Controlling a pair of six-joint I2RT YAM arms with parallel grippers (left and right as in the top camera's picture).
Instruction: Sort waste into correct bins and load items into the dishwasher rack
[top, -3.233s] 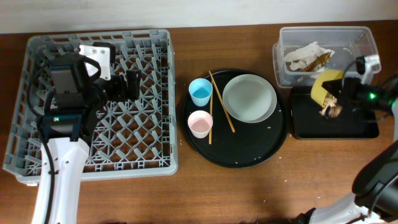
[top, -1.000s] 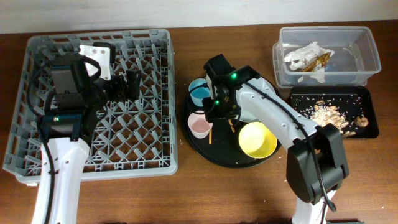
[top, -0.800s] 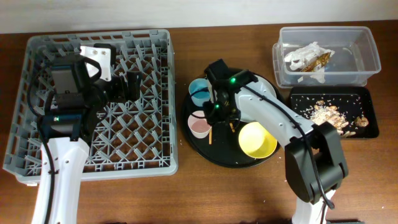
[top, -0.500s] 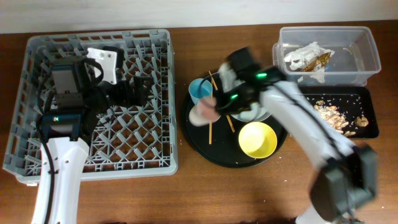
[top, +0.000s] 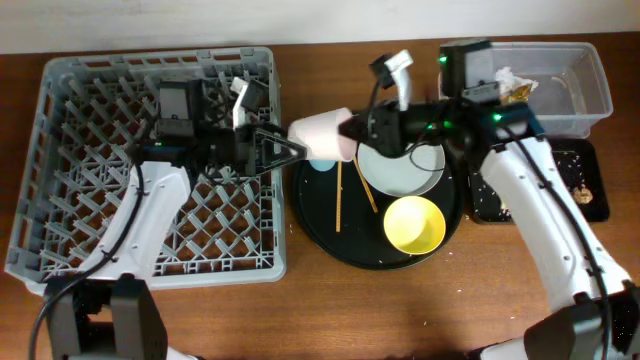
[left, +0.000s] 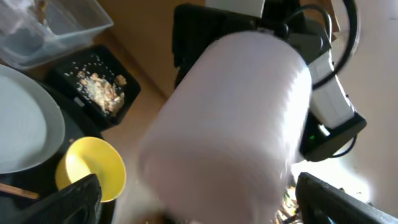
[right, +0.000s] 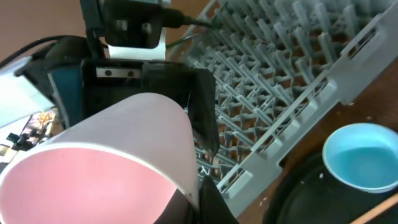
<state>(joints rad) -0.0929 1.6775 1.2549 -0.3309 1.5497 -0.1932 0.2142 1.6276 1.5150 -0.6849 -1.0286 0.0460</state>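
Note:
My right gripper (top: 352, 130) is shut on the rim of the small pink cup (top: 320, 136) and holds it on its side above the left edge of the round black tray. The right wrist view shows the pink cup (right: 106, 168) with a finger (right: 210, 200) on its rim. My left gripper (top: 290, 148) is open at the rack's right edge. Its jaws (left: 205, 202) sit on either side of the pink cup (left: 230, 118). The blue cup (top: 322, 161) is partly hidden under the pink cup. The plate (top: 400, 162), yellow bowl (top: 415, 223) and chopsticks (top: 338, 195) lie on the round tray.
The grey dishwasher rack (top: 120, 200) fills the left side. The clear tub (top: 570, 85) holds napkins at the back right. The shallow black tray (top: 588, 190) with food scraps lies in front of it. The round black tray (top: 320, 235) is in the middle.
My right gripper lifted the pink cup off the round tray and carried it toward the back. My left arm swung right across the rack to meet it. Earlier, the yellow bowl went from the scrap tray to the round tray.

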